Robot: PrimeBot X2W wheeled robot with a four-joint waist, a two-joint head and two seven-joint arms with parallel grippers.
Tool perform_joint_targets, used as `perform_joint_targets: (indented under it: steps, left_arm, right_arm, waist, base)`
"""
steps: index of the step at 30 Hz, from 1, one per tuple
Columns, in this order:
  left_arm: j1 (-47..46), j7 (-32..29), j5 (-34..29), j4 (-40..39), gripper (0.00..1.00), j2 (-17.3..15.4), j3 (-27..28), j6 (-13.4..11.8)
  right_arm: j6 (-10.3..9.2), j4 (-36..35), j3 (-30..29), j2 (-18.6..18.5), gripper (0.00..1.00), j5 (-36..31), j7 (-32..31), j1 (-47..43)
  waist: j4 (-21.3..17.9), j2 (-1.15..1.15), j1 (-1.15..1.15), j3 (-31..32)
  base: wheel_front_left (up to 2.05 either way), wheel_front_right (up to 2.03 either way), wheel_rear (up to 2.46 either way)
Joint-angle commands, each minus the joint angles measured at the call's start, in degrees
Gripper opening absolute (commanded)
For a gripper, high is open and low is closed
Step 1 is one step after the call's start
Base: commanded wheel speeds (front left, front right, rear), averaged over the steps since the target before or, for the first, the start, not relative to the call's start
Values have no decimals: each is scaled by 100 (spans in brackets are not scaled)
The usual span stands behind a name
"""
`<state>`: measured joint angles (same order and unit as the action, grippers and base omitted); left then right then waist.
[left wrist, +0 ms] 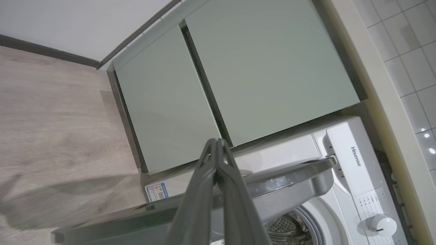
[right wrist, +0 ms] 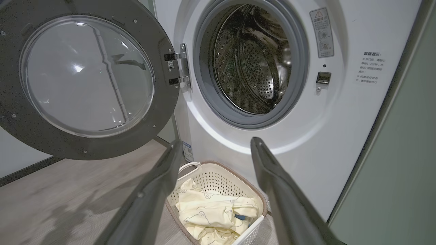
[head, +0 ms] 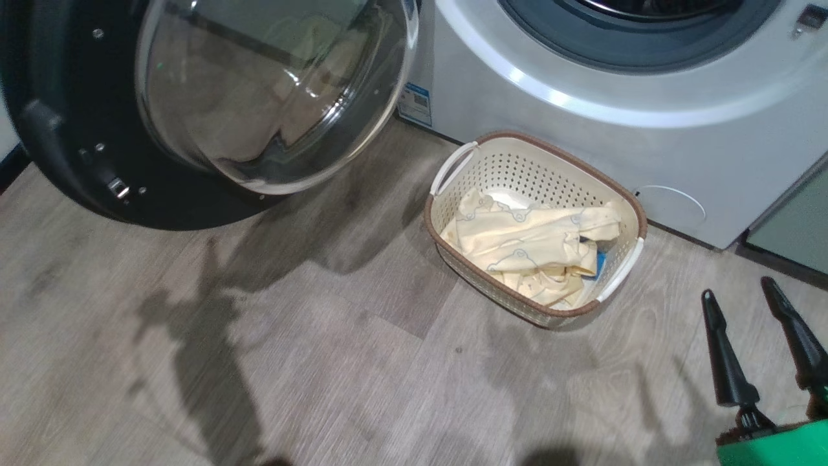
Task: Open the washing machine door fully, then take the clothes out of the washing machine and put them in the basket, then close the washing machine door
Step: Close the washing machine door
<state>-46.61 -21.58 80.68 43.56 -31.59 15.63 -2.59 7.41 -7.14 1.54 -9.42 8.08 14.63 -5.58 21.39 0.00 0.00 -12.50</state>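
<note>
The washing machine door [head: 77,129] stands swung wide open to the left, its glass bowl bulging toward me; it also shows in the right wrist view as the door [right wrist: 85,75]. The washing machine [head: 582,110] shows its steel drum [right wrist: 252,58] with no garment visible inside. Pale-yellow clothes [head: 530,239] lie in the cream basket [head: 517,162] on the floor before the washer. My right gripper [head: 737,291] hangs open, right of the basket, with nothing between its fingers; the right gripper [right wrist: 216,141] points at the washer over the basket [right wrist: 218,180]. My left gripper [left wrist: 216,141] is shut and holds nothing, close over the door's edge [left wrist: 282,177].
Sage-green cabinet fronts [left wrist: 265,68] stand beside the washer, and another green panel [right wrist: 402,170] lies at its right. Wood-look floor [head: 291,362] stretches open in front of the door and basket. A dark skirting [left wrist: 47,52] runs along the wall.
</note>
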Motion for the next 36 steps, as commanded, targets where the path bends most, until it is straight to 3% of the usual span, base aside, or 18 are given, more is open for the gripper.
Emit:
perform_joint_targets:
  steps: [1,15,36]
  left_arm:
    - [-227,-55,-1,-162,0,-340,102,57]
    - [-163,-326,38,-259,0,-293,16,82]
    - [618,-1232,603,-946,0,87,75,682]
  right_arm:
    - [8,-202,101,-172,100,23,37,191]
    - [8,-226,68,-205,100,35,37,326]
    - [8,-190,118,-185,100,90,37,336]
  waist:
    - [-32,0,0,-35]
    - [-149,0,0,-273]
    - [-51,0,0,-189]
  base:
    - [0,0,0]
    - [0,0,0]
    - [0,0,0]
